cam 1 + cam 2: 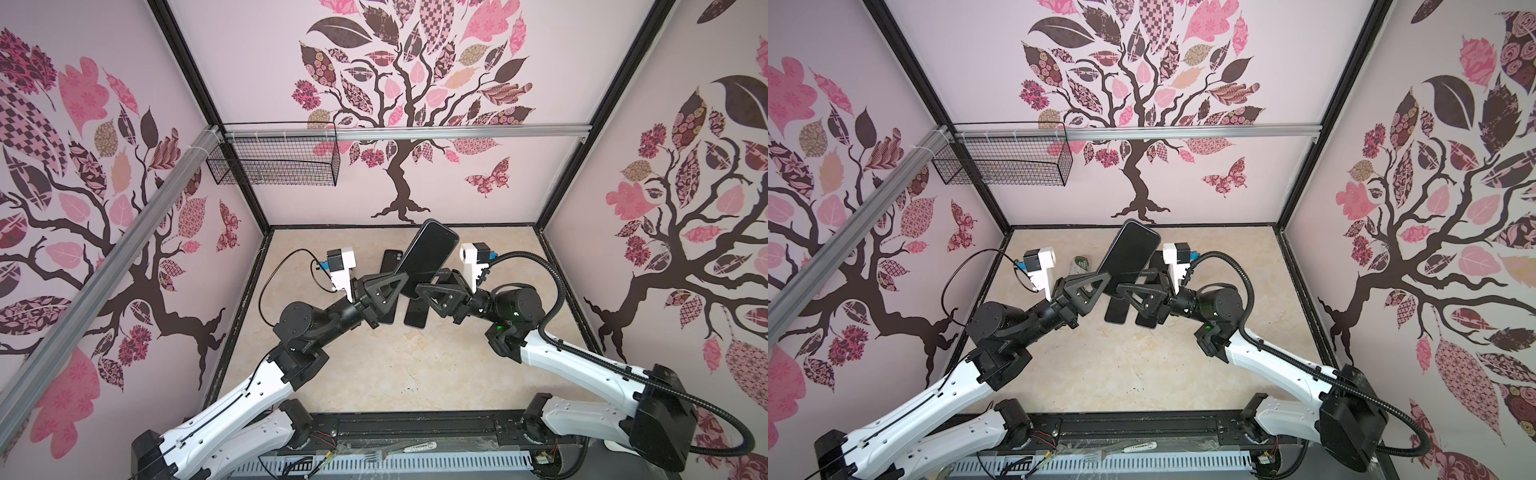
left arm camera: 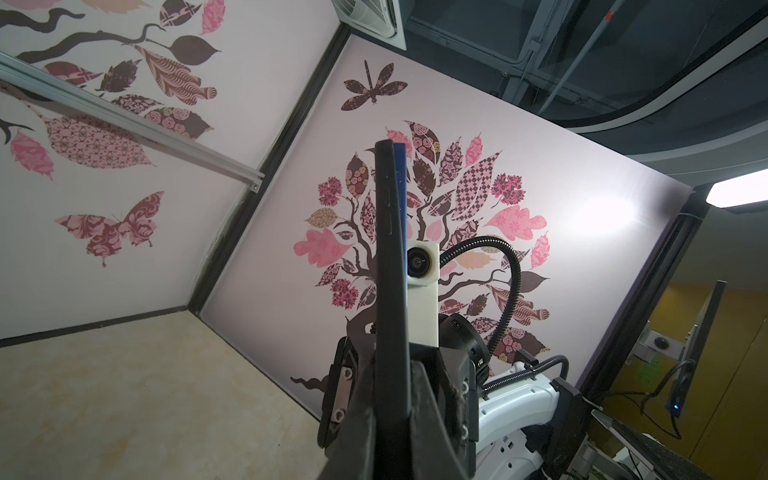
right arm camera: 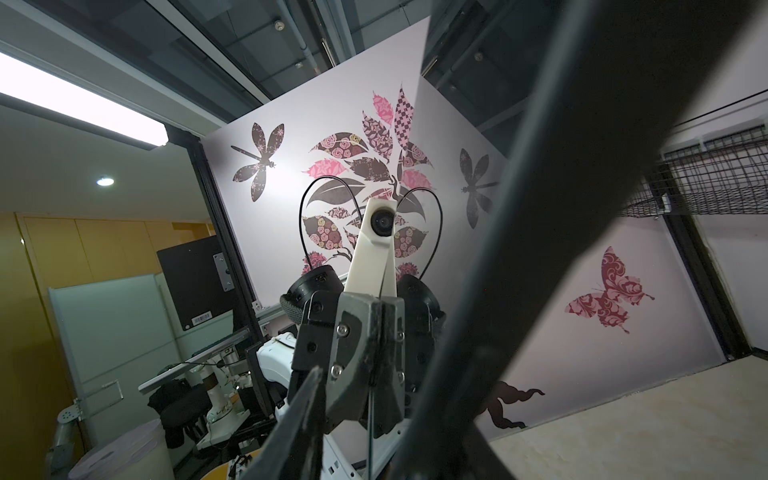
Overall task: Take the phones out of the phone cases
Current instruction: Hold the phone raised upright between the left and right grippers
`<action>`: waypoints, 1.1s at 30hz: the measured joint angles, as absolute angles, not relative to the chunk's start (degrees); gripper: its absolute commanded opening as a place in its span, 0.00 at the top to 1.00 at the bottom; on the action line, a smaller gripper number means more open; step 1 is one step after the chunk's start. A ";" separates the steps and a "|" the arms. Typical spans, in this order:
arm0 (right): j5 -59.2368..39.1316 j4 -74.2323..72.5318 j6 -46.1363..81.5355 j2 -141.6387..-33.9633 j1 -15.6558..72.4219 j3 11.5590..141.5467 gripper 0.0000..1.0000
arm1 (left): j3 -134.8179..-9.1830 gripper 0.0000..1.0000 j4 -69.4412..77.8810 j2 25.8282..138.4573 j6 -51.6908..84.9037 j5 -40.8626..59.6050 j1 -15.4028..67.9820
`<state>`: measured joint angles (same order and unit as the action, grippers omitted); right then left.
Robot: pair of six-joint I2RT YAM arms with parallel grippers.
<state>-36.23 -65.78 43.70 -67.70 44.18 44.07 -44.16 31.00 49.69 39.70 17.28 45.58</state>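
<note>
Phone [image 1: 430, 253], screen upward and tilted, held aloft above table [image 1: 374, 365] in both top views, seated in black phone case [image 2: 388, 270]. Lower end pinched by left gripper [image 1: 400, 282], fingers [image 2: 432, 432] pressed onto case. Right gripper [image 1: 420, 287] placed at same end, fingers set either side of case; grip cannot be told. Two dark phones [image 1: 417, 318] laid flat on table beneath

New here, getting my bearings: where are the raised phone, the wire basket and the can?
raised phone [image 1: 428, 253], in a top view, middle of its dark face.
wire basket [image 1: 282, 166], in a top view, front mesh wall.
can [image 1: 1080, 266], in a top view, its green-labelled side.
</note>
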 measured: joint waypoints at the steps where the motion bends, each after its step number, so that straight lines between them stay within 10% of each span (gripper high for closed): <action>1: -36.23 -65.80 43.72 -67.70 44.18 44.07 0.60 | -44.16 1.00 31.03 49.69 39.75 17.28 45.56; 33: -36.69 -63.92 46.09 -67.99 44.25 44.84 1.00 | -43.33 1.00 33.85 50.30 39.16 18.31 45.95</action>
